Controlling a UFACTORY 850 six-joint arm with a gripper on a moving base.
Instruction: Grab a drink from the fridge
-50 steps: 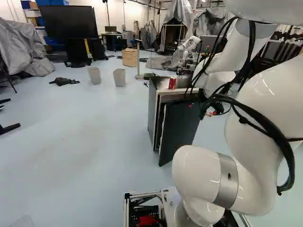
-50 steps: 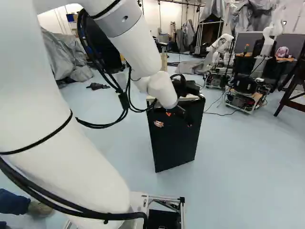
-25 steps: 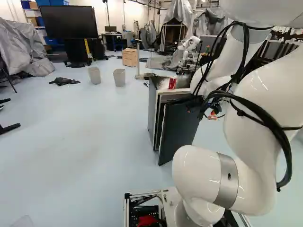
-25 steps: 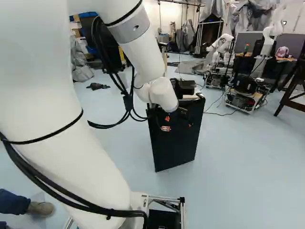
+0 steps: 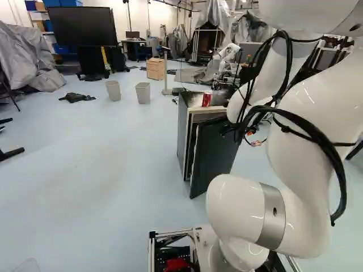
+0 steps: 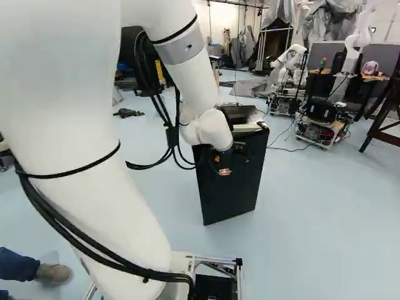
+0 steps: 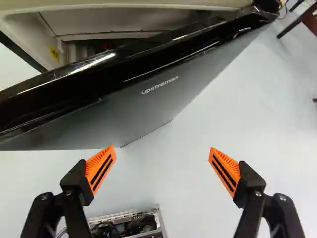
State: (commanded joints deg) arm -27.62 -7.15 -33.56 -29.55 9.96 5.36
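1. Left base view: a red can (image 5: 206, 98) stands on top of the fridge (image 5: 182, 127), at one o'clock from the view's middle; the door (image 5: 216, 156) is ajar.
2. Right base view: my pincer (image 6: 221, 165) is at four o'clock from the middle, before the door.
3. Wrist view: my pincer is spread wide, gripping nothing; the door slants across from ten to one o'clock, the fridge's inside beyond at eleven.
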